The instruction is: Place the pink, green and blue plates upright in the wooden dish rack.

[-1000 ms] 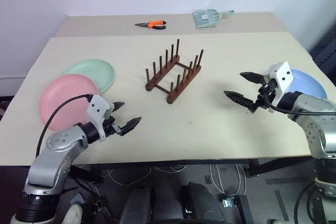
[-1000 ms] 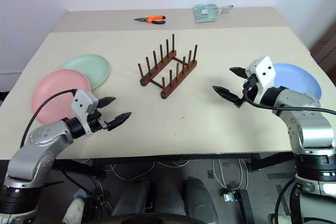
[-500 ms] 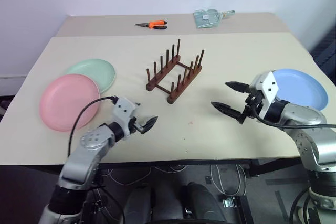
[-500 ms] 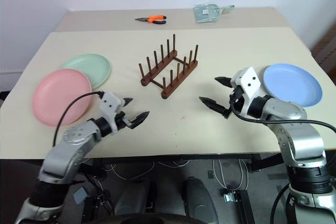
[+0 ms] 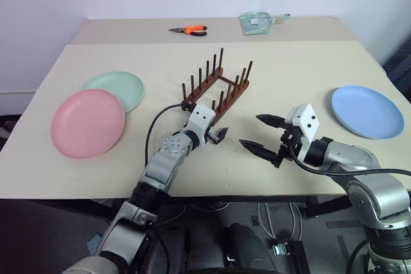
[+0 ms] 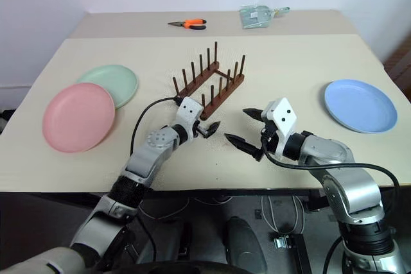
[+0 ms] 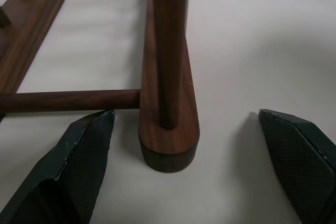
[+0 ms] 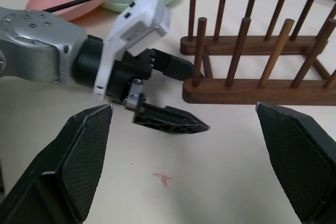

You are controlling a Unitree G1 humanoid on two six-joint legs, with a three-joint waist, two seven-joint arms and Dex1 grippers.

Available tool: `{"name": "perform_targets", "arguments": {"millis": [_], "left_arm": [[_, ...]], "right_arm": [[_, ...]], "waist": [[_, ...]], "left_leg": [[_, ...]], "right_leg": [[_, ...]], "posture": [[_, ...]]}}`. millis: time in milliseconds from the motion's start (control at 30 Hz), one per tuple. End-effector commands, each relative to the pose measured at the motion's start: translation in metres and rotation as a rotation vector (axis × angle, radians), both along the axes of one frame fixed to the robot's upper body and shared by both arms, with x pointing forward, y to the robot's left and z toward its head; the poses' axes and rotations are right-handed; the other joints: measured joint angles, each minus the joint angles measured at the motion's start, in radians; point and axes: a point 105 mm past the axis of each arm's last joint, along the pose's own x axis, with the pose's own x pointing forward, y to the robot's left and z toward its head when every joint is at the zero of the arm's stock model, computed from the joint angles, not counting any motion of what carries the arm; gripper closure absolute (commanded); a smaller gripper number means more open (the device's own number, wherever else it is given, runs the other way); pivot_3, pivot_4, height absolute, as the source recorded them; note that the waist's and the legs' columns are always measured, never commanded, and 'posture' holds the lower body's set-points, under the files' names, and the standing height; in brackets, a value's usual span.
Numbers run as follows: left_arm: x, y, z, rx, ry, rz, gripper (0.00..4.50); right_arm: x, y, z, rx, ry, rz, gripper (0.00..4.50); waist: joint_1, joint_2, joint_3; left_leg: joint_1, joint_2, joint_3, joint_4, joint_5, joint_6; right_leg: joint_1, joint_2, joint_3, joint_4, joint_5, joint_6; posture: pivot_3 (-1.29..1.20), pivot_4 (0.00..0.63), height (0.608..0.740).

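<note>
The wooden dish rack (image 5: 217,88) stands empty mid-table. To its left the pink plate (image 5: 88,123) lies flat, overlapping the green plate (image 5: 119,88) behind it. The blue plate (image 5: 367,111) lies flat at the right. My left gripper (image 5: 218,135) is open at the rack's near end. In the left wrist view its fingers (image 7: 79,161) straddle the rounded end of one rail of the rack (image 7: 168,145) without touching it. My right gripper (image 5: 252,131) hovers open and empty just right of the left one, well left of the blue plate.
Orange-handled pliers (image 5: 186,29) and a pale green packet (image 5: 257,22) lie on the far table section. A small red mark (image 8: 161,179) is on the tabletop near the grippers. The table's front edge runs close below both hands.
My left arm swung right and forward, from beside the pink plate to the rack's near end. My right gripper drifted left and back, away from the blue plate, still open.
</note>
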Motion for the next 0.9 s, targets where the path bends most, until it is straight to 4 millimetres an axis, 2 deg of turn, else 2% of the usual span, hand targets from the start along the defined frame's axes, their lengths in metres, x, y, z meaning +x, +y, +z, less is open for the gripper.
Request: {"name": "perform_targets", "arguments": {"millis": [33,133,200,233,367,433,533,667,800,900], "left_arm": [[-0.001,0.000,-0.004,-0.030,0.012,-0.012,1.22],[-0.002,0.003,-0.006,-0.016,0.004,-0.020,2.68],[-0.006,0.001,0.000,-0.012,-0.040,-0.081,3.60],[-0.008,0.000,0.003,-0.013,-0.055,-0.106,3.75],[-0.040,-0.016,0.017,0.033,-0.139,-0.489,3.74],[-0.044,-0.015,0.018,0.080,-0.171,-0.578,3.74],[-0.033,-0.012,0.019,0.114,-0.144,-0.640,3.74],[-0.012,-0.008,0.016,0.141,-0.119,-0.628,3.74],[-0.007,-0.009,0.014,0.095,-0.065,-0.664,3.74],[-0.004,-0.007,0.009,0.109,-0.048,-0.670,2.23]], "right_arm": [[-0.005,0.000,0.011,-0.013,-0.061,0.006,0.00],[-0.006,0.000,0.008,-0.023,-0.059,0.004,0.00],[-0.008,-0.004,0.002,-0.061,-0.043,0.003,0.00],[-0.009,-0.005,0.000,-0.076,-0.036,0.003,0.00],[-0.023,-0.016,-0.018,-0.165,0.024,0.039,0.00],[-0.025,-0.018,-0.021,-0.170,0.027,0.035,0.00],[-0.026,-0.018,-0.023,-0.170,0.019,0.025,0.00],[-0.027,-0.015,-0.024,-0.160,0.006,0.001,0.00],[-0.029,-0.016,-0.027,-0.171,0.005,-0.012,0.00],[-0.026,-0.018,-0.027,-0.179,-0.009,-0.039,0.00]], "waist": [[0.000,0.000,0.000],[0.000,0.000,0.000],[0.001,0.000,0.000],[0.001,0.000,0.000],[0.002,0.000,0.000],[0.001,0.000,0.000],[0.001,0.000,0.000],[-0.003,-0.001,0.000],[-0.003,-0.001,0.000],[0.000,-0.001,0.001]], "left_leg": [[0.000,0.000,0.000,0.000,0.000,0.000],[0.000,0.000,0.000,0.000,0.000,0.000],[0.000,0.000,0.000,0.000,0.000,0.000],[0.000,0.000,0.000,0.000,0.000,0.000],[0.000,0.000,0.000,0.000,0.000,0.000],[0.000,0.000,0.000,0.000,0.000,0.000],[0.000,0.000,0.000,0.001,0.000,0.000],[0.000,0.000,0.000,0.001,0.000,0.000],[-0.001,0.000,0.000,0.000,0.000,0.001],[-0.002,0.000,0.000,0.001,0.000,0.001]], "right_leg": [[0.000,0.000,0.000,0.000,0.000,0.000],[0.000,0.000,0.000,0.000,0.000,0.000],[0.000,0.000,0.000,0.000,0.000,0.000],[0.000,0.000,0.000,0.000,0.000,0.000],[0.000,0.000,0.000,0.000,0.000,0.000],[0.000,0.000,0.000,0.000,0.000,0.000],[0.000,0.000,0.000,0.000,0.000,0.000],[0.000,0.001,0.000,0.000,0.000,0.000],[-0.001,0.002,0.000,0.000,0.000,0.000],[-0.001,0.001,0.000,0.000,0.000,0.001]], "posture": [[0.00,0.150,0.740],[0.00,0.150,0.740],[0.00,0.150,0.740],[0.00,0.150,0.740],[0.00,0.150,0.740],[0.00,0.150,0.740],[0.00,0.150,0.740],[0.00,0.150,0.740],[0.00,0.150,0.740],[0.00,0.150,0.740]]}}
